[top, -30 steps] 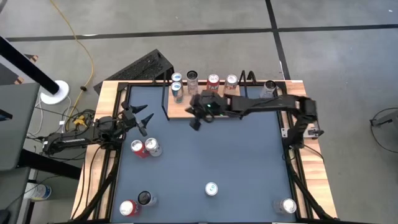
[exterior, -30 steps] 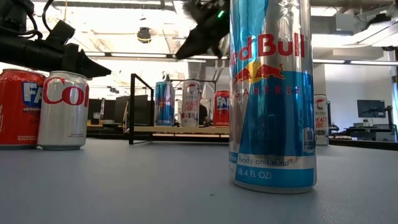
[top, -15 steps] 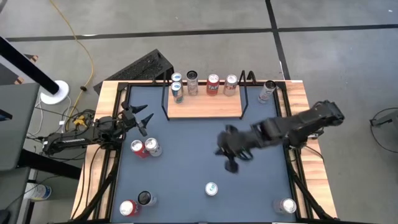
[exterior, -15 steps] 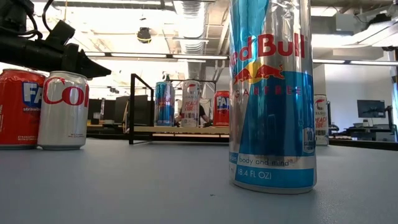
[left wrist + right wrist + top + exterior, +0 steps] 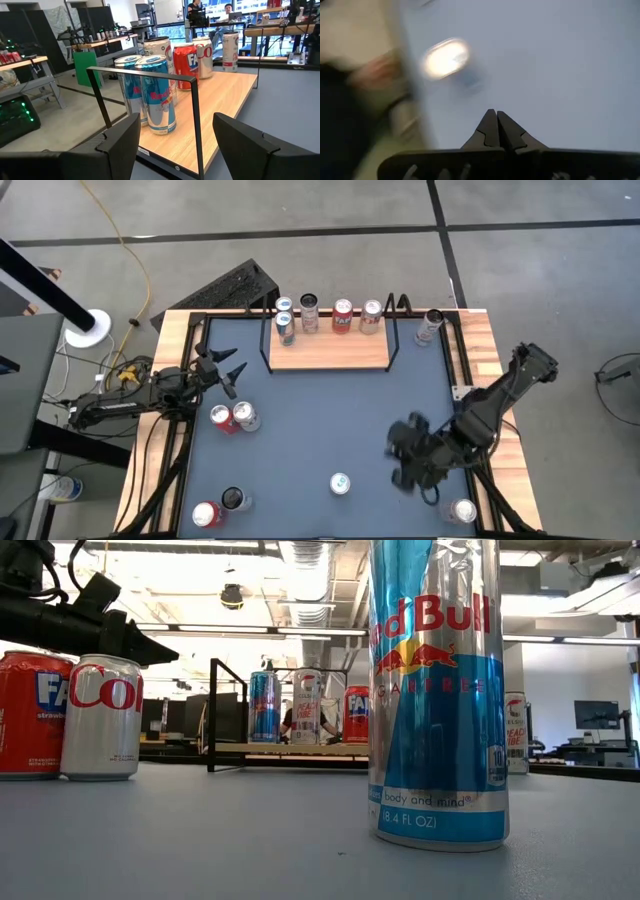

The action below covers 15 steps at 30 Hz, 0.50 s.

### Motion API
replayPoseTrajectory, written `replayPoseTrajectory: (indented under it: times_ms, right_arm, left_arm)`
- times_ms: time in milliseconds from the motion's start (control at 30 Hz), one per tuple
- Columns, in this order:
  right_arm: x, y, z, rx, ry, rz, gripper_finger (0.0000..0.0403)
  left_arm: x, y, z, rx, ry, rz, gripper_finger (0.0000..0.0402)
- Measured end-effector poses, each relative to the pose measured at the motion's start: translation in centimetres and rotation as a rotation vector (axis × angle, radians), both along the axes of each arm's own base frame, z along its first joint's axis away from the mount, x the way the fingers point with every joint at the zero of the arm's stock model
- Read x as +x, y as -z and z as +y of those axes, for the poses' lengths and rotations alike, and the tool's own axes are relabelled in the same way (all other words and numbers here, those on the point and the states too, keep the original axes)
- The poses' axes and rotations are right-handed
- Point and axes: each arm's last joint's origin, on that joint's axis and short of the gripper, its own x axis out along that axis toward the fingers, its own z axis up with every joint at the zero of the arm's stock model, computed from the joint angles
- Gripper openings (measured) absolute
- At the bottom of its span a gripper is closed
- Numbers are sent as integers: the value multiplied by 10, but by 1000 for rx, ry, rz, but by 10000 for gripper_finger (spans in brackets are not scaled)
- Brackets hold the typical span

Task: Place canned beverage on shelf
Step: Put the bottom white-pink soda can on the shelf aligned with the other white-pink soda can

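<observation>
Light-wood shelf (image 5: 330, 352) held five cans along its back edge. The right claw (image 5: 408, 465), pinched shut and empty, had swung away from it toward the silver can (image 5: 462, 510) at the tabletop's (image 5: 330, 415) near-right corner, likely next. The left claw (image 5: 226, 372) hung open, idle.

Tall blue-silver can (image 5: 436, 690), near, low view: "Red Bull" partly cut, "8.4 FL OZ", "body and mind". Silver can (image 5: 100, 717): red "Co", rest hidden. Red can (image 5: 30, 712) touching it: "FA", small "strawberry" barely legible. Far white can (image 5: 515, 732): "PEACH". Left wrist view: red can (image 5: 186, 66) on shelf (image 5: 220, 102) reads "FA".
</observation>
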Motion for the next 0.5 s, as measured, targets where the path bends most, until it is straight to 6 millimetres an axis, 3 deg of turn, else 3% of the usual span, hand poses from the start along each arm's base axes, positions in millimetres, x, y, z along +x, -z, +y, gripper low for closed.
replayPoseTrajectory:
  times_ms: [167, 367, 500]
  right_arm:
    - [-23, -3, -56, -291, 409, 76, 0]
    - [-35, -22, -130, -329, 601, -12, 0]
    - [-60, -27, -185, -364, 805, 77, 0]
  left_arm:
    - [0, 0, 0, 0, 0, 0, 240]
    - [0, 0, 0, 0, 0, -1, 240]
    - [0, 0, 0, 0, 0, 0, 240]
